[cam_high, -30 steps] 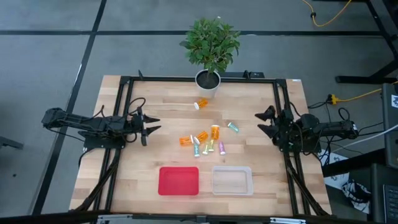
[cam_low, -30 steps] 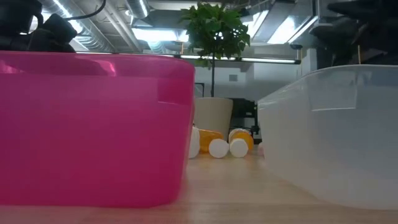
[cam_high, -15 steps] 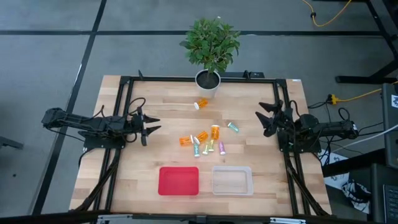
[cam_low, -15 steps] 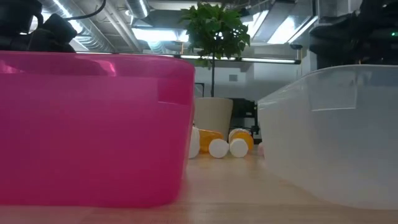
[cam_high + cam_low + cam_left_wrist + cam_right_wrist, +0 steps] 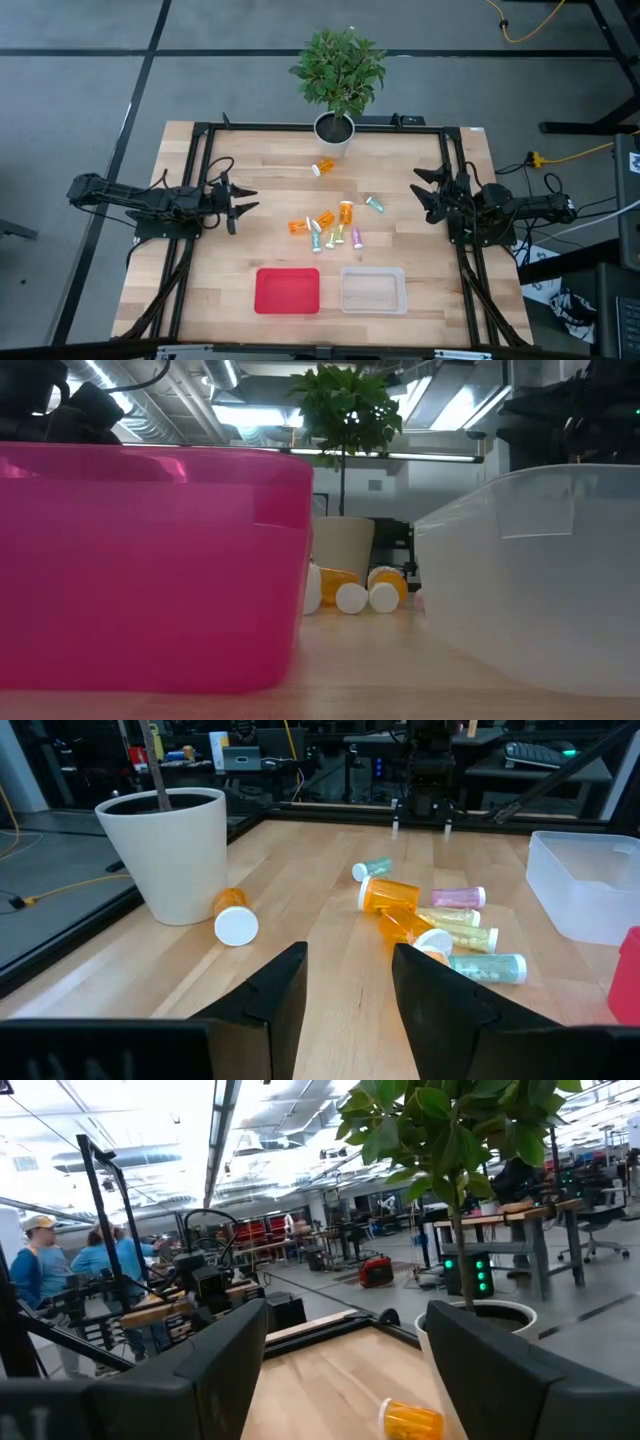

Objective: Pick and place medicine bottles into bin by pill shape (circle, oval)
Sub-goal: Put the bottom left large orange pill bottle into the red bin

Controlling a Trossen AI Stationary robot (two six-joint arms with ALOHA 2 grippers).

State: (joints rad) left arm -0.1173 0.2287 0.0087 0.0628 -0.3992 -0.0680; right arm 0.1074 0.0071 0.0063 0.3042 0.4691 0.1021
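Note:
Several medicine bottles (image 5: 326, 229) lie on their sides in a cluster at mid-table: orange ones with white caps, and pale green, yellow, pink and teal ones (image 5: 430, 918). One more orange bottle (image 5: 323, 167) lies by the plant pot (image 5: 335, 130). My left gripper (image 5: 246, 200) hovers open at the table's left, pointing at the cluster, nothing between its fingers (image 5: 350, 990). My right gripper (image 5: 422, 189) hovers open at the table's right, tipped slightly upward (image 5: 345, 1370). The red bin (image 5: 288, 290) and the clear bin (image 5: 373, 289) stand near the front edge.
A potted plant (image 5: 338, 70) stands at the table's far edge in a white pot (image 5: 175, 850). A black frame (image 5: 200, 180) runs around the tabletop. Bare wood lies between each gripper and the cluster. People (image 5: 40, 1260) stand in the room beyond.
My right gripper has rolled about its own axis and its fingers have swung a little toward the table's far edge and upward; it has stayed open. The bottles and bins lie as before.

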